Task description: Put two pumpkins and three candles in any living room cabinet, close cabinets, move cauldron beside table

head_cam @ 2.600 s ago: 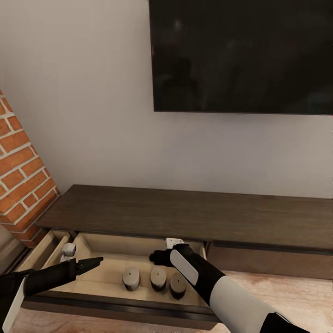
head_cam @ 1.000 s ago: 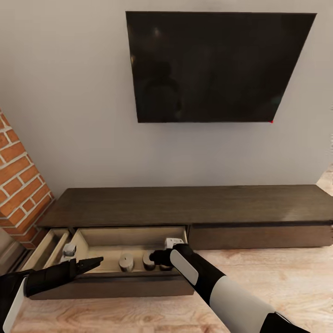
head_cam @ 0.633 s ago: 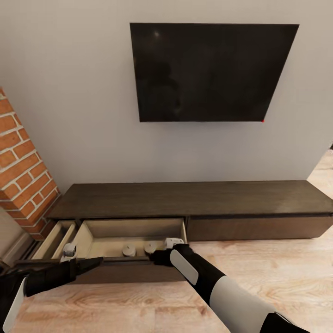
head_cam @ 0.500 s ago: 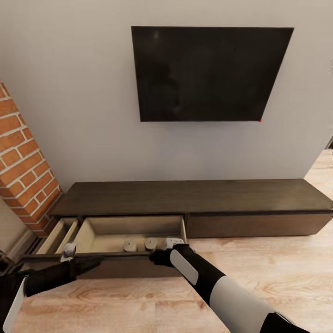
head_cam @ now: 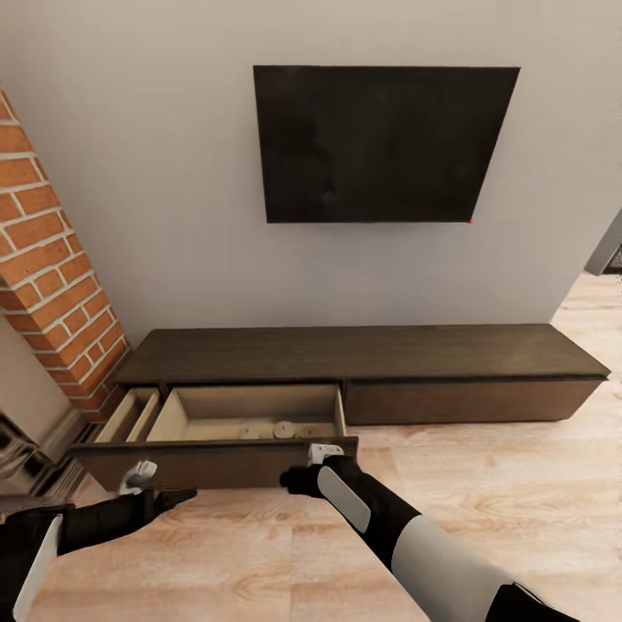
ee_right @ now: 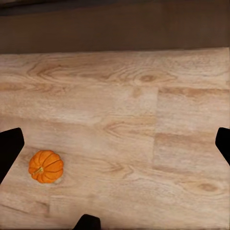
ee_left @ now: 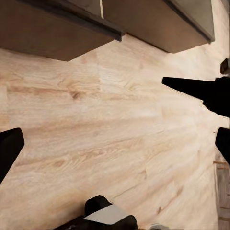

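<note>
**Three candles stowed, pumpkins yet to come**

Both grippers are empty. The right gripper (head_cam: 298, 480) hangs over bare floor just in front of the open drawer; in its wrist view the fingertips sit at the far edges of the picture, so the jaws are spread wide. The left gripper (head_cam: 177, 497) hovers lower and to the left, and its wrist view also shows dark fingertips set well apart over the planks.

Beyond the right gripper, one pumpkin (ee_right: 46, 166) lies on the wooden floor (ee_right: 143, 124), apart from the dark front of the cabinet (head_cam: 363, 354). In the head view the drawer (head_cam: 250, 415) stands pulled out, and the candles (head_cam: 283, 428) rest on its pale bottom near the front wall; three low shapes can be made out, though they are small.

By my judgement the candle part is done. The pumpkins are not in the drawer, the drawer must be shut afterwards, and the cauldron remains to be placed.

Around: a brick fireplace (head_cam: 52, 259) at the left and a dark screen (head_cam: 380, 142) on the wall. Nothing blocks the floor between gripper and pumpkin.
</note>
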Available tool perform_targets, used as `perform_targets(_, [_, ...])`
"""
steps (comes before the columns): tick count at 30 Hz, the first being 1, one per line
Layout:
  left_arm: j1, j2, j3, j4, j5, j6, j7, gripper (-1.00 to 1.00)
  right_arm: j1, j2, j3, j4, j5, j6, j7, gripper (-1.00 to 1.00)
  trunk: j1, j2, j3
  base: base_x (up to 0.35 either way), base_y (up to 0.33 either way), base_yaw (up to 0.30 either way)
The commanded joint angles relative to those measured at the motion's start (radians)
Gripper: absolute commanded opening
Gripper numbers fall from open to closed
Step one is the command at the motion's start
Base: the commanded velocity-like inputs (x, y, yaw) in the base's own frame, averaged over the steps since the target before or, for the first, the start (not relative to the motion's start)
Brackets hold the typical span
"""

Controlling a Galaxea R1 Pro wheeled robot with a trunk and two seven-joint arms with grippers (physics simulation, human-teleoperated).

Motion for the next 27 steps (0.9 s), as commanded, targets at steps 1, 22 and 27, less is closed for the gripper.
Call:
perform_targets(1, [0.0, -0.004, -0.002, 0.0, 0.001, 0.0, 0.03, 1.0, 0.0, 0.0, 0.0, 0.0, 0.0, -0.003, 0.0, 1.0, 0.0, 0.0, 0.0, -0.313, 0.0, 0.0])
perform_targets(22, [0.0, -0.147, -0.032, 0.019, -0.003, -0.295, 0.705, 1.0, 0.195, 0.0, 0.01, 0.128, 0.039, -0.385, 0.002, 1.0, 0.065, -0.119, -0.053, -0.066, 0.0, 0.0])
perform_targets(27, [0.0, -0.149, -0.165, 0.026, 0.001, -0.375, 0.803, 1.0, 0.2, 0.0, 0.01, 0.148, 0.072, -0.472, 0.002, 1.0, 0.084, -0.154, -0.069, 0.0, 0.0, 0.0])
